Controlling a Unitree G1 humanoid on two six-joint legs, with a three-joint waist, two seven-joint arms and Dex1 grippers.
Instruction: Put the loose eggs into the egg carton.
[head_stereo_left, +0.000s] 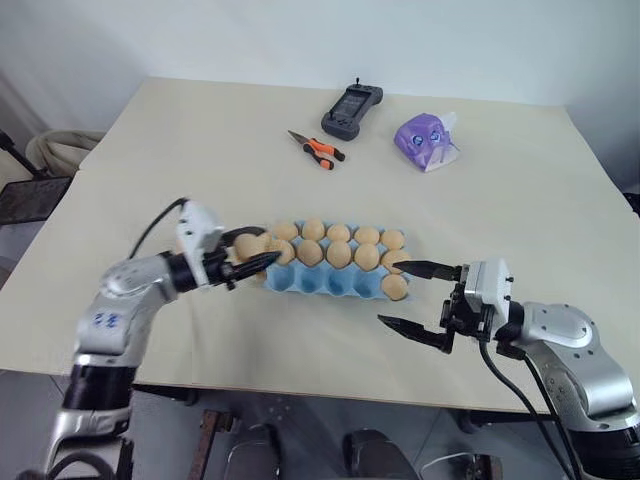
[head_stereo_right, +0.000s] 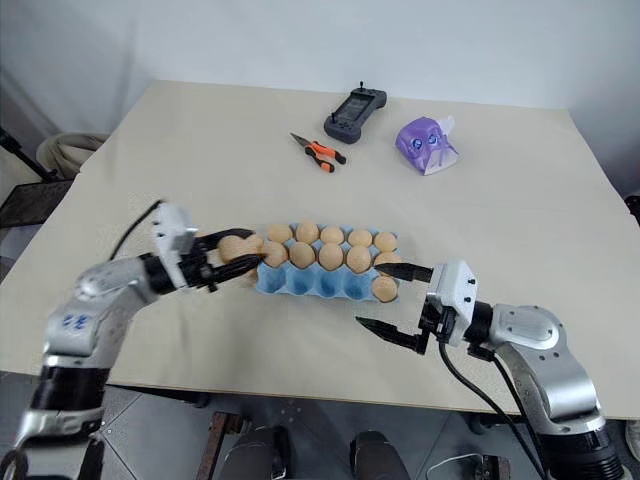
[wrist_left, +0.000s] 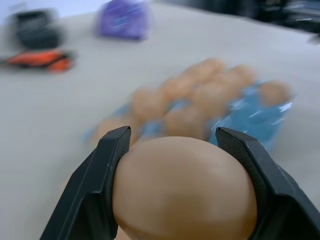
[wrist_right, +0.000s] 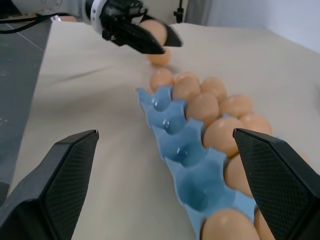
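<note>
The light blue egg carton (head_stereo_left: 318, 284) lies in the middle of the table. Its back and middle rows are full of tan eggs. The front row holds one egg (head_stereo_left: 395, 287) at its right end, and its other cups are bare. My left gripper (head_stereo_left: 258, 256) is shut on a loose egg (head_stereo_left: 249, 245), held level just off the carton's left end; in the left wrist view this egg (wrist_left: 185, 192) sits between both fingers (wrist_left: 102, 172). Another loose egg (wrist_right: 159, 57) lies on the table under that gripper. My right gripper (head_stereo_left: 400, 295) stands open and empty at the carton's right end.
At the back of the table lie a black handheld controller (head_stereo_left: 351, 108), orange-handled pliers (head_stereo_left: 318, 150) and a purple packet (head_stereo_left: 427, 140). The table's front edge (head_stereo_left: 300, 395) runs close below both arms. Bare tabletop spreads left and right of the carton.
</note>
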